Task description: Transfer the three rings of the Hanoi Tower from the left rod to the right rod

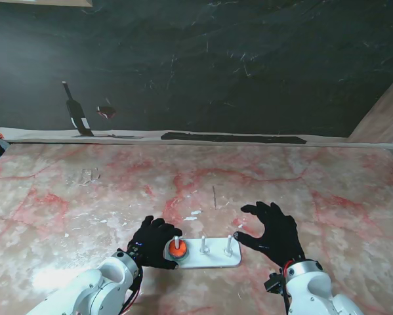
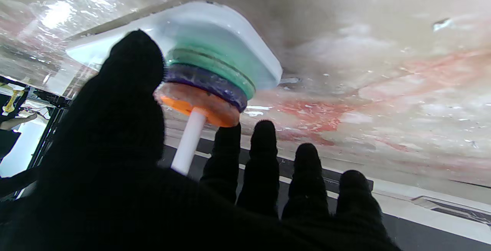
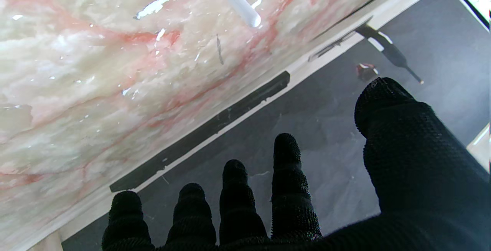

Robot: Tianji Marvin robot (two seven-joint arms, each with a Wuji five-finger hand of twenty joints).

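Three stacked plastic rings (image 2: 209, 86) are flanked by the black-gloved left hand (image 1: 154, 241), fingers spread, nothing gripped.
The black-gloved right hand (image 1: 272, 231) is held splayed, empty, beside the white base's (image 1: 212, 260) right end.

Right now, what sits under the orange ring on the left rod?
Under the orange ring sit a purple ring and a green ring, on the white base. The rod's lower part is covered.

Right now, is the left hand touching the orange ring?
Cannot tell. In the left wrist view the left hand has thumb and index fingertip at the rim of the orange ring, but neither contact nor gap shows plainly.
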